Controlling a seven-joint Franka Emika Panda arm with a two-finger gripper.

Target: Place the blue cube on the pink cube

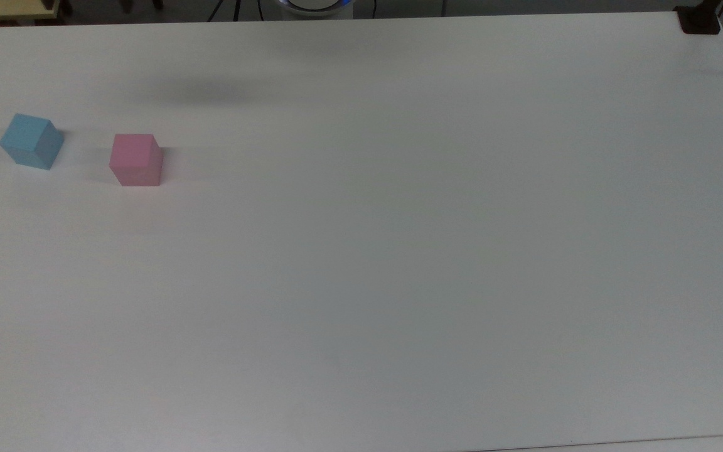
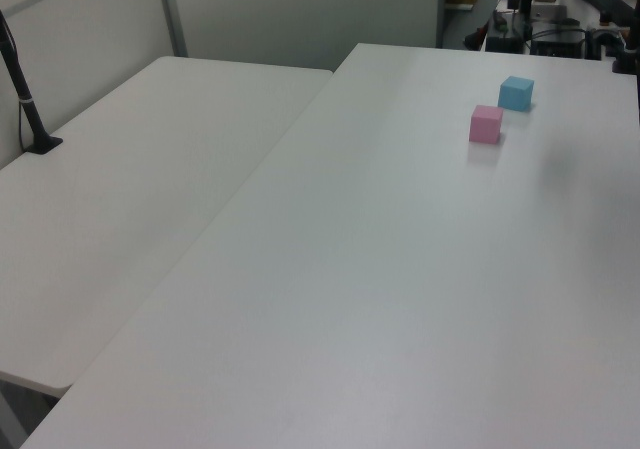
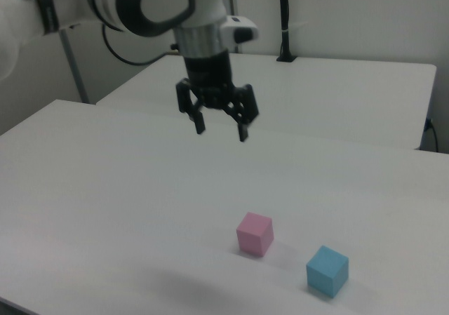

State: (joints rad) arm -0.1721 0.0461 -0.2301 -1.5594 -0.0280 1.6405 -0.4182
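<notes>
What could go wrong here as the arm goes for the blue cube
The blue cube sits close beside the pink cube, so the open claw might nudge the pink one on the way down. The blue cube is also turned at an angle to the pink one, so a misaligned claw might catch its corners and twist it.
</notes>
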